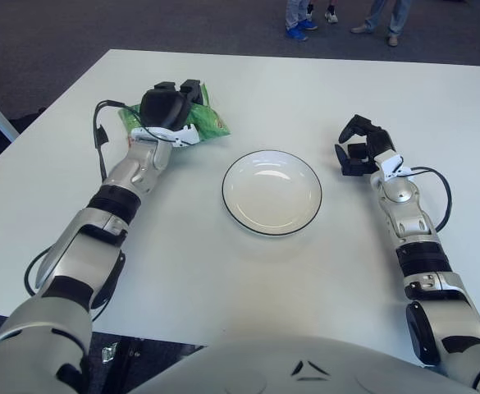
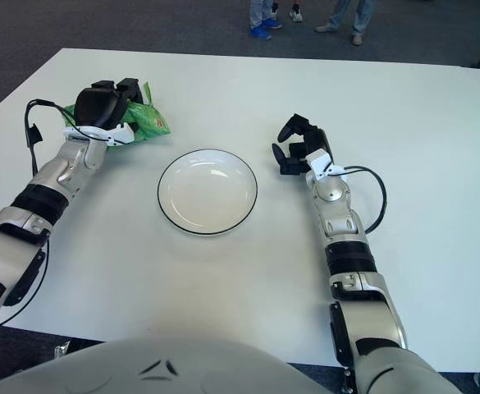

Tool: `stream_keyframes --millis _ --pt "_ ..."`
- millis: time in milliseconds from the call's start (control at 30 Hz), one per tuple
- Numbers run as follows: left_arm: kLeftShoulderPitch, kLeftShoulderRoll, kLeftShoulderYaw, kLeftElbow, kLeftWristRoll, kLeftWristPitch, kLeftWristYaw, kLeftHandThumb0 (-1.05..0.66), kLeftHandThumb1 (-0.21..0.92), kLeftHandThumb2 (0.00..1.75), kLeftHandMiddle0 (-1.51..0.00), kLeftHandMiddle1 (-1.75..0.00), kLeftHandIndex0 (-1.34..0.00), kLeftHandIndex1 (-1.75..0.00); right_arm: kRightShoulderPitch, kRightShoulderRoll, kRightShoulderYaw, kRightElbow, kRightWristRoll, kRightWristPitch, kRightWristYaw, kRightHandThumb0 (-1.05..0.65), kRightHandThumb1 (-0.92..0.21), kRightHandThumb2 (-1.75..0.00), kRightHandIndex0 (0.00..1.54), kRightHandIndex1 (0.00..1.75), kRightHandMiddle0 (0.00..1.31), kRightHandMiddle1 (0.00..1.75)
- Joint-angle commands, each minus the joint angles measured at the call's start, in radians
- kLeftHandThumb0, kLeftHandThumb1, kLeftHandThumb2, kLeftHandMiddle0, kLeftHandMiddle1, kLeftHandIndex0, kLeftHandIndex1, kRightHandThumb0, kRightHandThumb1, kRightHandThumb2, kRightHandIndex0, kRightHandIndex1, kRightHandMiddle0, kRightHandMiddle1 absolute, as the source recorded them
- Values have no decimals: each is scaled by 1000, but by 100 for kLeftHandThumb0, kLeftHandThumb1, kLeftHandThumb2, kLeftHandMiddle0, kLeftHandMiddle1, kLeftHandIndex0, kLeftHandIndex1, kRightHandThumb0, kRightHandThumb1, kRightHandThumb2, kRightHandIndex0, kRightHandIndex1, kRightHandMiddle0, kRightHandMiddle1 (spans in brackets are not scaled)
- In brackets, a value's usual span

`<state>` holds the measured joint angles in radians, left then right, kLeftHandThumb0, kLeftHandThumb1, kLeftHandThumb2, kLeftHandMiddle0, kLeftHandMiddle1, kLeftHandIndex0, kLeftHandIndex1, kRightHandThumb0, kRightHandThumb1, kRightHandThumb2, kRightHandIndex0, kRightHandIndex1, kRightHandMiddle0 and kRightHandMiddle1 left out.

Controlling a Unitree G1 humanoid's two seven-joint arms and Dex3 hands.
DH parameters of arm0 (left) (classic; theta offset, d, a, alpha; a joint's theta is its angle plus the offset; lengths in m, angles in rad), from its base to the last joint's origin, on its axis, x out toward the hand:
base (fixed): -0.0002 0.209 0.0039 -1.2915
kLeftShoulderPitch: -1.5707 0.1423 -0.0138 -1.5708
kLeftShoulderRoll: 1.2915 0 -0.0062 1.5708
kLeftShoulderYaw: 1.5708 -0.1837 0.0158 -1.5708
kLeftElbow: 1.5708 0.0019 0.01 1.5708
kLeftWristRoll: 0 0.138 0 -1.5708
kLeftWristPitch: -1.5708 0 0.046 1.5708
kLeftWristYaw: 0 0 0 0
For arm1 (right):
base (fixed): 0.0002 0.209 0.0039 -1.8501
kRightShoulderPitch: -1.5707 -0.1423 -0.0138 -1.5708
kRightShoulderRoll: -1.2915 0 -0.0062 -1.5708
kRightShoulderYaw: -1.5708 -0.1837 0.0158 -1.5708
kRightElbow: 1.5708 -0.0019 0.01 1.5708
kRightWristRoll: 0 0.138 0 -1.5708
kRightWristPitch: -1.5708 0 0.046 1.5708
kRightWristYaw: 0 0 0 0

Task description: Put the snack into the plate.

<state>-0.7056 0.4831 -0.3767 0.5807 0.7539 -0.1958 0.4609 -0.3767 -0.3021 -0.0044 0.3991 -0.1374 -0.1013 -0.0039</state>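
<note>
Bench (image 1: 248, 287): white and flat, carrying the plate, the snack and both arms of the robot.

Plate (image 1: 272, 193): round and white with a thin dark rim, lying near the middle of the bench between the two hands, with nothing in it.

Snack (image 1: 200, 123): a green crinkled bag on the far left part of the bench, to the left of the plate and apart from it. A patch of white and reddish print shows on the bag, but no brand or word can be read.

Left hand (image 1: 167, 105): black, set on top of the snack bag, its fingers (image 1: 189, 89) curled down over the bag's far edge and clamped on it. Green bag shows on both sides of the hand. Whether the bag is lifted off the bench or lies on it cannot be told.

Left arm: silver and black, running from the lower left corner up to the bag, with a black cable (image 1: 100, 139) looping beside the wrist.

Right hand (image 1: 359, 148): black, showing to the right of the plate and apart from it, fingers bent inward, holding nothing.

Right arm cable (image 1: 439, 185): a black loop beside the right forearm.

Floor (image 1: 59, 33): dark grey beyond the bench.

People's feet (image 1: 301, 29): at the top edge, blue shoes among them.
</note>
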Motion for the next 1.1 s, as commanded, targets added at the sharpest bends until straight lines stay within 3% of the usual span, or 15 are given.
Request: stream_keyframes --millis 0,300,467,633,1067 --pt "11 25 35 -80 -10 5 -32 0 -3 167 -90 -164 -65 -175 55 7 20 67 -18 43 20 -47 -36 -127 131 175 58 175" --pt "14 34 83 -142 -72 -86 -108 0 -3 169 -88 -168 -65 -175 49 5 21 83 -16 26 23 -48 -34 -129 130 175 60 175" --pt "0 39 102 -131 -120 -228 -98 0 -3 170 -88 -169 -65 -175 47 5 16 88 -4 44 35 -47 -35 -128 130 175 59 175" --pt "-12 32 112 -120 -131 -309 -96 0 -2 168 -87 -169 -64 -175 44 5 13 94 -3 44 39 -46 -38 -124 130 175 57 175" --pt "-12 31 116 -228 -92 -373 -132 0 0 166 -87 -168 -62 -175 38 8 20 101 -20 38 22 -47 -36 -126 130 175 58 175"
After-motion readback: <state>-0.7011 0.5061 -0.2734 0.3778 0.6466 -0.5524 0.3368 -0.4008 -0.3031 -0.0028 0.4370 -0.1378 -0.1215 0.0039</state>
